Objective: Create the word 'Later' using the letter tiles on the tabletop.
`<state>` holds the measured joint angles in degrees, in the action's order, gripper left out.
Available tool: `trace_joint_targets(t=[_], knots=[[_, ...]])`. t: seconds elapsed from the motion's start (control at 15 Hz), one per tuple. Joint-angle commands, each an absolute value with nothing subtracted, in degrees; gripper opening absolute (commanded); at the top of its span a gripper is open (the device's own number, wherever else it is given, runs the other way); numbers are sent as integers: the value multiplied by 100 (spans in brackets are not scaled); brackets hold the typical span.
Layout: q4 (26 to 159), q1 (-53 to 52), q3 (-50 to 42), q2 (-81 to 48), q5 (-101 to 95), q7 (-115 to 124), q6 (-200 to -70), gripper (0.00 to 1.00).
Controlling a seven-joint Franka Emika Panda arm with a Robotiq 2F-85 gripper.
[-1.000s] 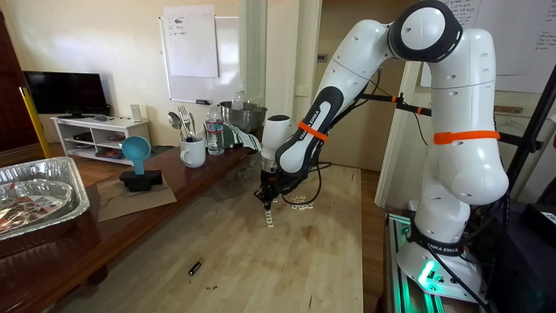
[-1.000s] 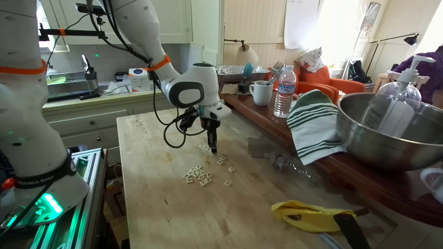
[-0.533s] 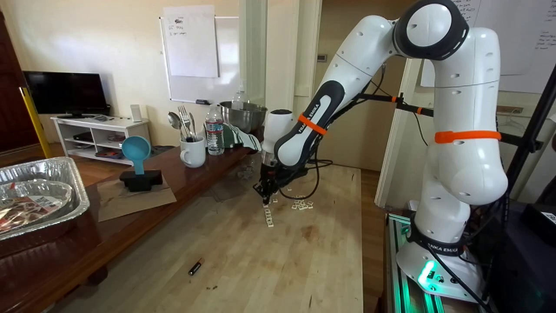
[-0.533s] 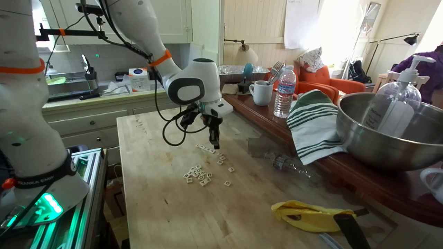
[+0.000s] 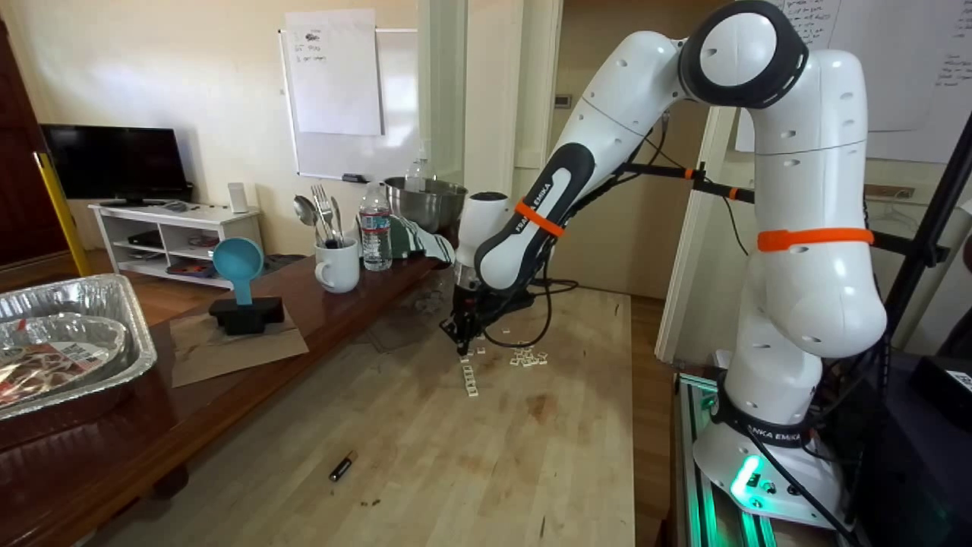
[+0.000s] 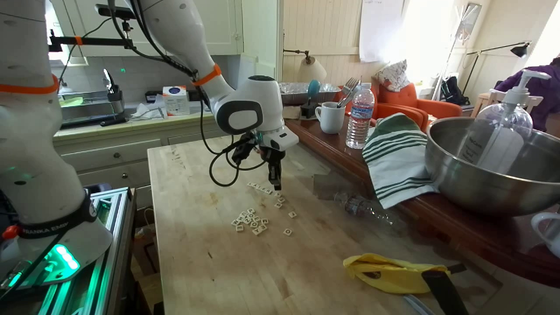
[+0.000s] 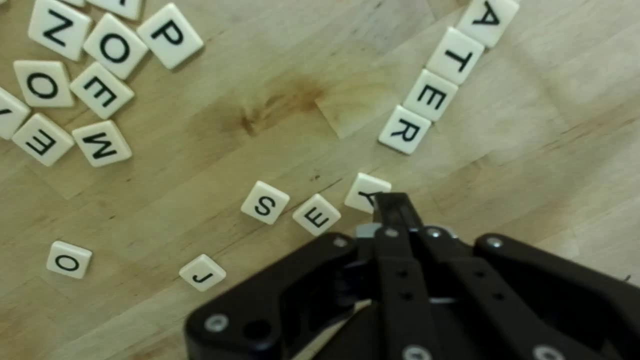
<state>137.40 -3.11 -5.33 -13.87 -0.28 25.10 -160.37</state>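
Observation:
Pale letter tiles lie on the light wooden tabletop (image 5: 425, 456). A straight row of tiles (image 6: 260, 188) reads LATER, also visible in an exterior view (image 5: 469, 380). In the wrist view A (image 7: 486, 21), T (image 7: 455, 55), E (image 7: 431, 95) and R (image 7: 404, 130) touch edge to edge; L is out of that view. A Y tile (image 7: 362, 187) lies apart beyond R, partly hidden by my fingertip. My gripper (image 7: 392, 197) has its fingers together, nothing visible between them. It is just above the Y tile, off the row's end, in both exterior views (image 5: 462, 351) (image 6: 277, 187).
Loose tiles S (image 7: 265, 202), E (image 7: 317, 215), J (image 7: 202, 273) and O (image 7: 69, 260) lie near a jumbled cluster (image 6: 251, 221). A battery (image 5: 342, 466), clear bottle (image 6: 363, 208) and yellow object (image 6: 389, 273) lie on the tabletop. A raised dark ledge (image 5: 304, 365) runs alongside.
My gripper has lifted off the R end of the row and shifted sideways over the Y tile. The row's end, covered a second ago, now shows. The tiles look unmoved over the last half second.

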Motion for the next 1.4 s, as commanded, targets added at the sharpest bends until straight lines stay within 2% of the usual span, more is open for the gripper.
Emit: trace_joint_targets(t=[0.0,0.8,1.33], knots=[[13518,-342,-585,-1664,36,2524,-16113,0],[13539,-338,-724,-1767,-41,2424,-15990,0],[13672,-429,-1264,-1679,-601,2583,-15788,0]])
